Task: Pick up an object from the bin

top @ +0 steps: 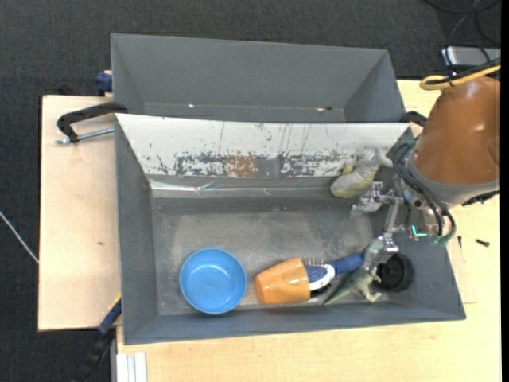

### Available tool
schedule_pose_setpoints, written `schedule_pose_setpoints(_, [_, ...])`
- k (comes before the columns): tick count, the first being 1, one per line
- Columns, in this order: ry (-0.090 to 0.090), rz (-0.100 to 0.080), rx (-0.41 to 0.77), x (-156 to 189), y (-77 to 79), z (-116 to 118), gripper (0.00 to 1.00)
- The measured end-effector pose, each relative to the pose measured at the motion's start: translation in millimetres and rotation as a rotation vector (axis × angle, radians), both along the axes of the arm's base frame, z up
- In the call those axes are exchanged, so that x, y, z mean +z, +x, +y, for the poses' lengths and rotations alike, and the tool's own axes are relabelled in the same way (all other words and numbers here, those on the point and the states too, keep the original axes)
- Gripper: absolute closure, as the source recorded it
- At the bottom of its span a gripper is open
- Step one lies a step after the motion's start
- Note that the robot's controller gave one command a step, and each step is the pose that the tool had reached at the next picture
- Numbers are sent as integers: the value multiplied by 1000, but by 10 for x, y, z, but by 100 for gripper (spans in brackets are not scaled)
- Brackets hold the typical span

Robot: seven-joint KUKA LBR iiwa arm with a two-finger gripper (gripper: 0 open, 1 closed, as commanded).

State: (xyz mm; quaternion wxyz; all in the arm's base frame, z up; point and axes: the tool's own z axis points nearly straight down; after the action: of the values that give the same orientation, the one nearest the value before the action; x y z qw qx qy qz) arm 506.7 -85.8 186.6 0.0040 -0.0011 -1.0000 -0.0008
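the arm (460, 134) with its orange cover comes in from the right side of the grey bin (134, 237). the gripper (380, 251) hangs low in the front right corner of the bin. i cannot tell if it is open or closed, and i cannot see anything held in it.

three things lie close to the gripper. a black round thing (395, 274) sits just beside it, a little to the right and toward the front wall. a small green thing (354, 289) lies just in front of it and a bit to the left, against the front wall; i cannot tell what it is. a brush (338, 270) with a blue handle lies to the left of the gripper. the end of the handle points at the gripper and comes very near it, but i cannot tell if they touch. the green thing and the brush handle lie right next to each other.

further left of the gripper, an orange cup (282, 283) lies on its side, and the white head of the brush rests against it. past the cup, well away from the gripper, a blue bowl (212, 281) sits open side up. behind the gripper, by the back wall, lies a pale crumpled rag (354, 181).
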Motion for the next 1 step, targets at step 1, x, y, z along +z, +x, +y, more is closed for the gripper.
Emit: schedule_pose_setpoints(1, [1, -10, 262, -1155, -12, -49, 0])
